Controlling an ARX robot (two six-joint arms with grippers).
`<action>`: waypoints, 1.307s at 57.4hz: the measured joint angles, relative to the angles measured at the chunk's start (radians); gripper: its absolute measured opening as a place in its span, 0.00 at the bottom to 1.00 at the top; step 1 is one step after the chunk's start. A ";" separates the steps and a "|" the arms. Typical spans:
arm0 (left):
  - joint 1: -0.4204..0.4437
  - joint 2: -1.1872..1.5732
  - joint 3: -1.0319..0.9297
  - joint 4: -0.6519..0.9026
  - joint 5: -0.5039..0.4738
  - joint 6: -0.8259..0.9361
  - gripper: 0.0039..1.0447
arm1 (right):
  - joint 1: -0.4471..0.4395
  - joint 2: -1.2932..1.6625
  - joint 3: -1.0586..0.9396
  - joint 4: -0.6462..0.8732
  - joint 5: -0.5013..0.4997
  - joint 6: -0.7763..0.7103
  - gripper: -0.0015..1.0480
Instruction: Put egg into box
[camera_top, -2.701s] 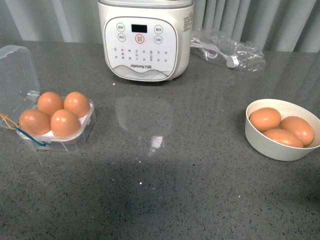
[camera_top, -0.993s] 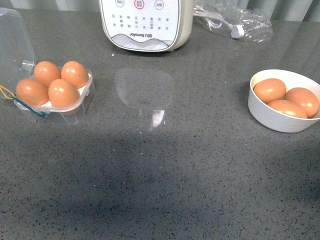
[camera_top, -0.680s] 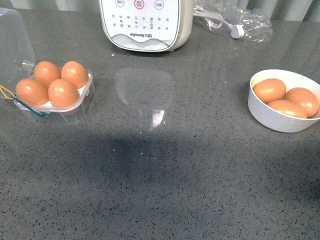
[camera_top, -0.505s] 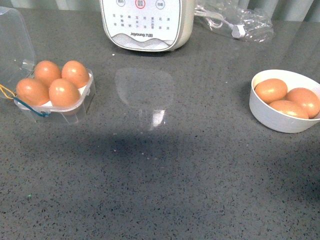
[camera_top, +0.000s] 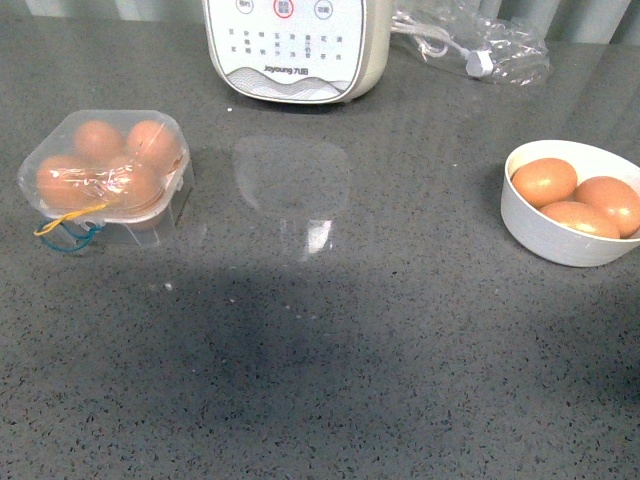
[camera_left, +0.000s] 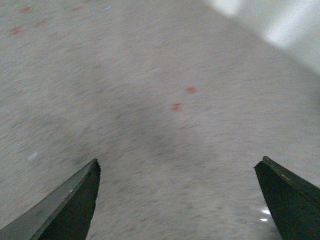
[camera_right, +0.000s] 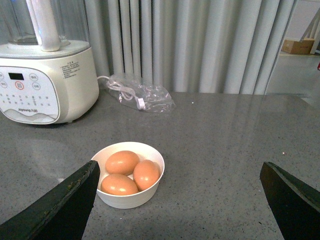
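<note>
The box (camera_top: 105, 170), a clear plastic egg case, sits at the left of the grey counter with its lid down over several orange-brown eggs (camera_top: 100, 138). Blue and yellow bands (camera_top: 65, 230) hang at its near edge. Which of them is the task's egg I cannot tell. Neither gripper shows in the front view. My left gripper (camera_left: 179, 161) is open over blurred bare grey surface, nothing between its fingers. My right gripper (camera_right: 180, 165) is open and empty, with the white bowl (camera_right: 125, 200) of three eggs (camera_right: 122, 162) beyond and apart from it.
The white bowl (camera_top: 545, 235) with three eggs (camera_top: 545, 181) stands at the right. A white cooker (camera_top: 295, 45) stands at the back, a clear bag with a cable (camera_top: 470, 45) beside it. Curtains hang behind the counter.
The box's clear lid, standing open half a second ago, is now down over the eggs. The camera's view has dropped a little since the earliest frame.
</note>
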 joint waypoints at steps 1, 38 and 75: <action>0.003 0.001 -0.027 0.086 0.072 0.035 0.86 | 0.000 0.000 0.000 0.000 0.000 0.000 0.93; -0.171 -0.363 -0.451 0.433 0.185 0.295 0.03 | -0.001 0.000 0.000 0.000 0.001 0.000 0.93; -0.275 -0.939 -0.505 -0.063 0.080 0.295 0.03 | -0.001 0.000 0.000 0.000 0.001 0.000 0.93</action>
